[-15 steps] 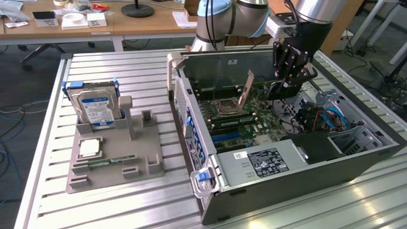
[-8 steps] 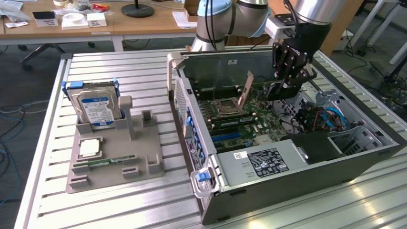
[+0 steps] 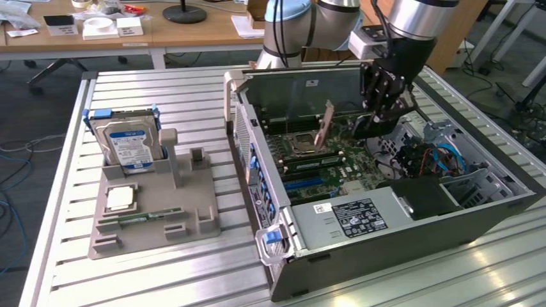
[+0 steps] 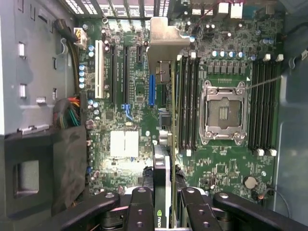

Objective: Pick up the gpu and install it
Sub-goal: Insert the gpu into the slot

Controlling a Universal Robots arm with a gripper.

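The claw (image 3: 382, 118) is clamped on the gpu (image 3: 325, 126) inside the open case (image 3: 410, 236), which lies on its side on the worktop (image 3: 171, 275) so that the board faces up and can be reached from above. In the wrist view the claw (image 4: 166, 202) pinches the gpu (image 4: 162, 168) across its thin body, one finger on each face. This probably keeps the card on edge, its connector side turned down toward the board as a slot needs. The card hangs over the board just beside the socket (image 4: 225, 113), with a bank of memory slots (image 4: 187, 103) between the two. Its metal bracket (image 4: 166, 41) points at the case's rear wall, where such brackets fasten. A blue slot (image 4: 151, 89) lies on the card's far side from the socket, running the same way as the card's edge but a little off from it. The card does not look seated; whether its lower edge touches the board I cannot tell.
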